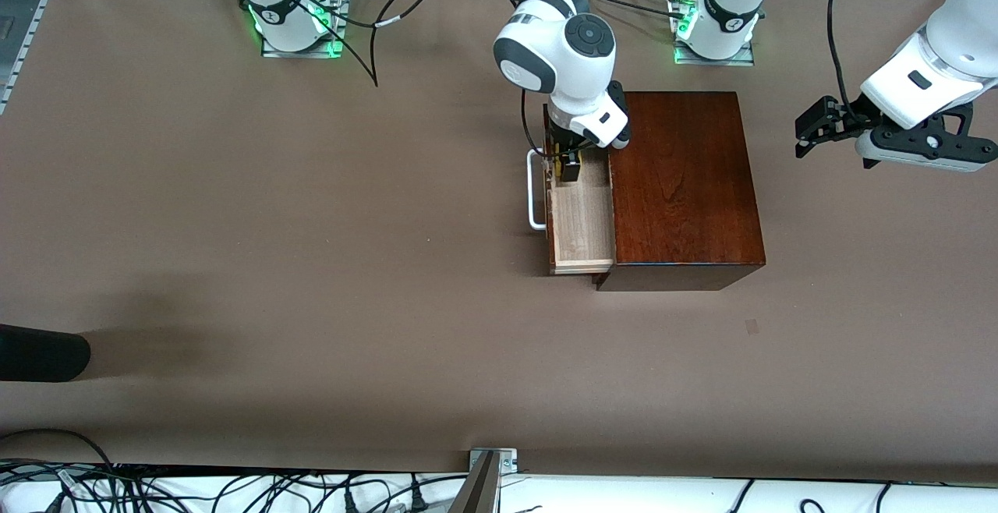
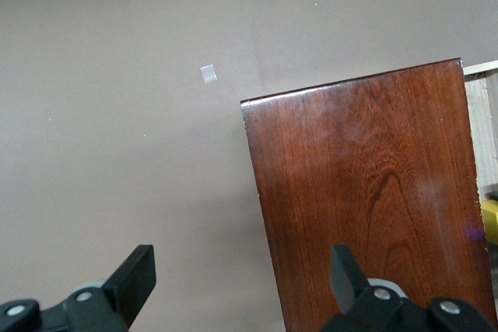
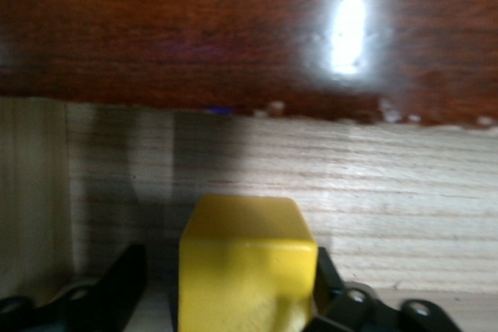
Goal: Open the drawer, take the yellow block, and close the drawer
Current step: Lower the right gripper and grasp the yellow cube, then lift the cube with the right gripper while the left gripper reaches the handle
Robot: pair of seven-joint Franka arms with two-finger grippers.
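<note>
The drawer (image 1: 581,224) of the dark reddish-brown box (image 1: 686,185) is pulled out toward the right arm's end of the table, with its pale wood floor showing and its white handle (image 1: 533,189) in front. My right gripper (image 1: 568,166) is down inside the drawer. The yellow block (image 3: 245,262) sits between its open fingers: one finger touches it and the other stands a little apart. The block also shows in the left wrist view (image 2: 490,219). My left gripper (image 1: 807,135) is open and empty in the air beside the box, at the left arm's end of the table.
A dark rounded object (image 1: 39,353) juts in at the right arm's end of the table, nearer to the front camera. A small tape mark (image 1: 752,326) lies on the brown table near the box and also shows in the left wrist view (image 2: 208,74).
</note>
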